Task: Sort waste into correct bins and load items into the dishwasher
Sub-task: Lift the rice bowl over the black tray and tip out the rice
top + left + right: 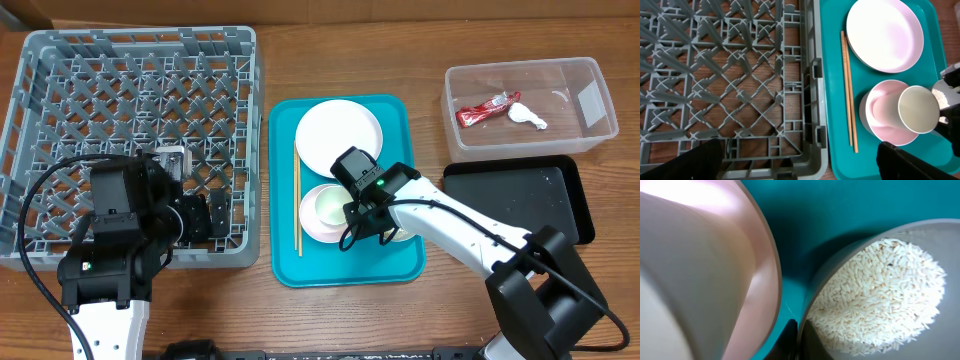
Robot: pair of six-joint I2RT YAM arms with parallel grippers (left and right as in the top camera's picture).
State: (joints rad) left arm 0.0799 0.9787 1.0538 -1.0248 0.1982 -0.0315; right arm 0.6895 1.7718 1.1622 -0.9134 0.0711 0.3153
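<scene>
On the teal tray (285, 265), at about 4 o'clock from its middle, the pale grey bowl (935, 232) is found, with loose white rice (880, 295) heaped inside. The right gripper (365, 210) hangs just over its rim; its jaws are pressed together. The left gripper (200, 215) is held spread wide, with nothing in it, over the grey dish rack (60, 60), which lies at 9 o'clock of the tray.

The bowl is judged stiff, smooth and rather slippery, and light even with the rice. It is best pinched across the rim and kept level, because the grains would be spilled at any tilt.

On the tray are counted 1 white plate (885, 35) at 12 o'clock, 2 bowls, 1 white cup (917, 110) resting in the pinkish bowl (880, 125), and what seem 2 chopsticks (849, 90) at 9 o'clock. At 3 o'clock 2 bins are seen: 1 clear tub (560, 125), holding 1 red wrapper (487, 108) and 1 white scrap (527, 117), and 1 black tray (515, 200).
</scene>
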